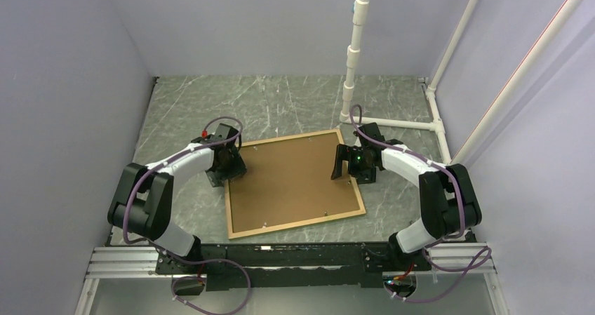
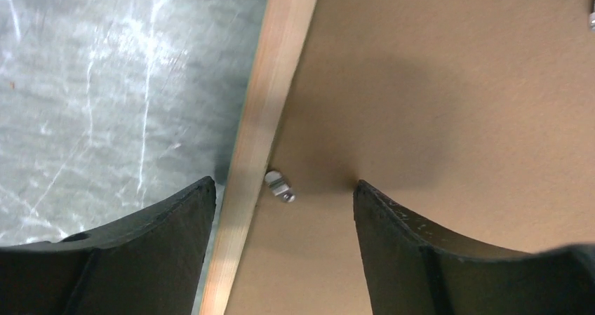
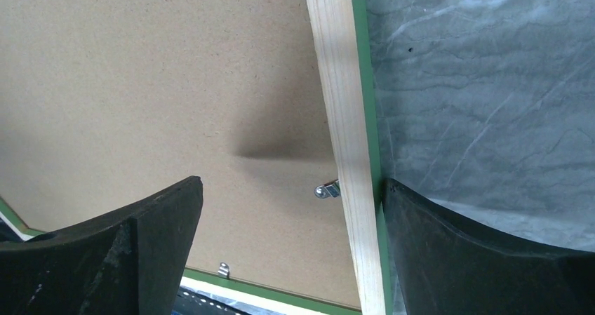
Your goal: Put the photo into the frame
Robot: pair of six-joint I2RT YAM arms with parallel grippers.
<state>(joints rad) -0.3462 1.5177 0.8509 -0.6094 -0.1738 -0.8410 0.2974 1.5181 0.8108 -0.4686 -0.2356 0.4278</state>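
Note:
The frame (image 1: 297, 225) lies flat on the table, light wood face up, with the brown backing board (image 1: 295, 178) set inside it. The photo is hidden from view. My left gripper (image 1: 228, 166) is open astride the frame's left rail (image 2: 270, 111), one finger over the table, the other over the board (image 2: 435, 83), a metal clip (image 2: 279, 186) between them. My right gripper (image 1: 342, 162) is open astride the right rail (image 3: 340, 104), next to another clip (image 3: 327, 189). The rail's green outer edge (image 3: 370, 118) shows there.
A white pipe stand (image 1: 354, 55) rises at the back right, with a pipe (image 1: 393, 123) along the table behind the right arm. Grey walls close in on the left, back and right. An aluminium rail (image 1: 119, 259) runs along the near edge.

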